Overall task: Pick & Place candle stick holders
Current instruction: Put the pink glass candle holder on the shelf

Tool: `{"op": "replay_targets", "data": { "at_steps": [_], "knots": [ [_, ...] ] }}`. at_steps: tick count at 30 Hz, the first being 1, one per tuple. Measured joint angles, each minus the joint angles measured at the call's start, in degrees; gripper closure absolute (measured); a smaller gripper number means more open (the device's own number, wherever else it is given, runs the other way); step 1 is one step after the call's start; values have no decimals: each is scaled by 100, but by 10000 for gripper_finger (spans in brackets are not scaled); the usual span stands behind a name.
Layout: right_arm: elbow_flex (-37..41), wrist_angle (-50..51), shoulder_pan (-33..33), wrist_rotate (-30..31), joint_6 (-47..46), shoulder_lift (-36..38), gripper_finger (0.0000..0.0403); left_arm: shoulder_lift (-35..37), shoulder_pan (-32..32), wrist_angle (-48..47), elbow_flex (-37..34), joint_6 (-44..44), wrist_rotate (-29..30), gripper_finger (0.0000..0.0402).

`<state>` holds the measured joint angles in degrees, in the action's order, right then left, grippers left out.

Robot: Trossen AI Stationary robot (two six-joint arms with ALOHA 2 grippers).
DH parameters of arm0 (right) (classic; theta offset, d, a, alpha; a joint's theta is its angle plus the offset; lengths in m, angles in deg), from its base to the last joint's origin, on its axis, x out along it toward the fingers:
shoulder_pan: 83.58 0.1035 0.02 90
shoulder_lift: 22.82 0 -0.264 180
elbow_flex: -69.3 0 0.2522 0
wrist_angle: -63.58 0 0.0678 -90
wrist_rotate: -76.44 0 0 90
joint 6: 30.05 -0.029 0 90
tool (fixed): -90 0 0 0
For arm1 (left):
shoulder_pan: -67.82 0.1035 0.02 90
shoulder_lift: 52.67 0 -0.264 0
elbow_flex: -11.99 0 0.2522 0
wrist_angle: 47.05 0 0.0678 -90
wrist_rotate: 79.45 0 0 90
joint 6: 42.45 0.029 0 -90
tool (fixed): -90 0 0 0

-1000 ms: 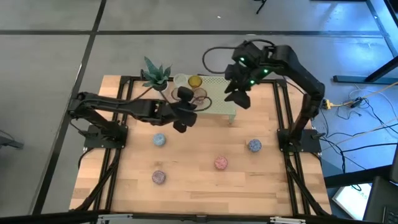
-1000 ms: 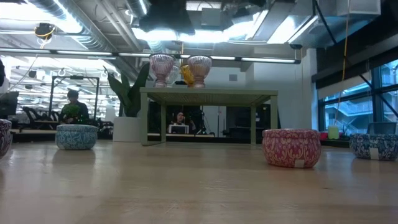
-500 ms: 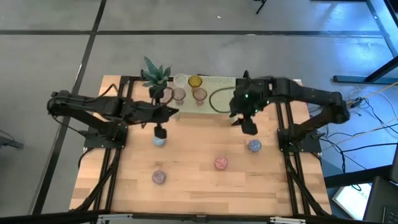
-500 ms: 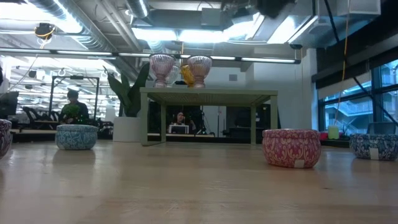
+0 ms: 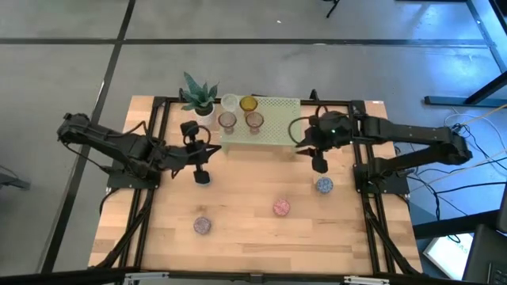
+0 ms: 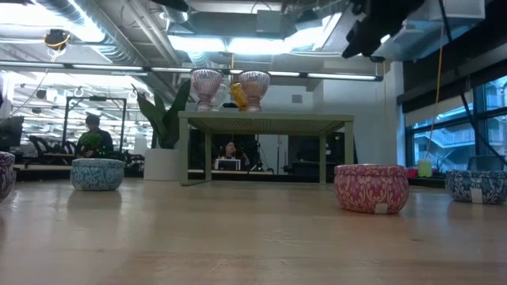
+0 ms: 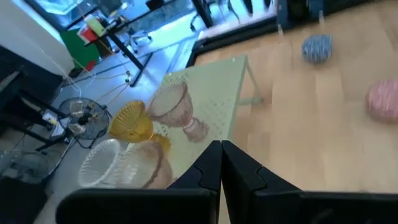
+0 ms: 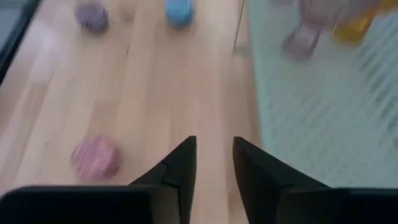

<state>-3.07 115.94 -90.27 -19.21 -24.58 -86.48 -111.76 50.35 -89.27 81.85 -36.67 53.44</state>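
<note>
Four glass cups stand on the pale green stand (image 5: 265,131): a clear one (image 5: 230,101), an amber one (image 5: 248,104) and two pinkish ones (image 5: 227,120) (image 5: 254,120). Four more rest on the table: blue (image 5: 203,180), mauve (image 5: 203,226), pink (image 5: 281,207) and blue (image 5: 324,185). My left gripper (image 5: 201,169) is shut and empty, high above the left blue cup (image 6: 98,173). My right gripper (image 5: 319,165) is open and empty, above the table just beyond the right blue cup. The wrist views show the left gripper (image 7: 221,155) shut and the right gripper (image 8: 214,155) open.
A potted spiky plant (image 5: 198,95) stands at the far left beside the stand. A dark frame (image 5: 154,142) runs along the table's sides. Bare wood lies in the middle (image 5: 253,182) and near the front edge. People sit in the room behind (image 6: 228,150).
My left gripper has drawn back from the stand's front toward the table's left and now hangs over the left blue cup. My right gripper has gone from above the stand toward the near edge, to just beyond the right blue cup. No cup has moved.
</note>
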Motion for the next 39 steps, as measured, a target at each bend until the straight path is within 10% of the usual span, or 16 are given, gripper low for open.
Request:
{"op": "replay_targets", "data": {
  "at_steps": [8,12,16,22,39],
  "knots": [
    [2323,-3701,-227,-172,-308,365,388,-5,-284,1467,-1094,-321,-45,398],
    [2747,-4725,-281,948,-92,239,390,-4,-344,1834,-1283,-270,59,398],
    [2741,-5547,-423,1935,-370,96,389,-3,-344,1845,-1288,-241,104,398],
    [2494,-6008,-695,1053,-502,-562,396,-3,-344,1846,-1287,-112,103,398],
    [1242,-6404,-744,1062,-545,-2889,398,-3,-344,1841,-1286,-66,72,398]
  ]
}}
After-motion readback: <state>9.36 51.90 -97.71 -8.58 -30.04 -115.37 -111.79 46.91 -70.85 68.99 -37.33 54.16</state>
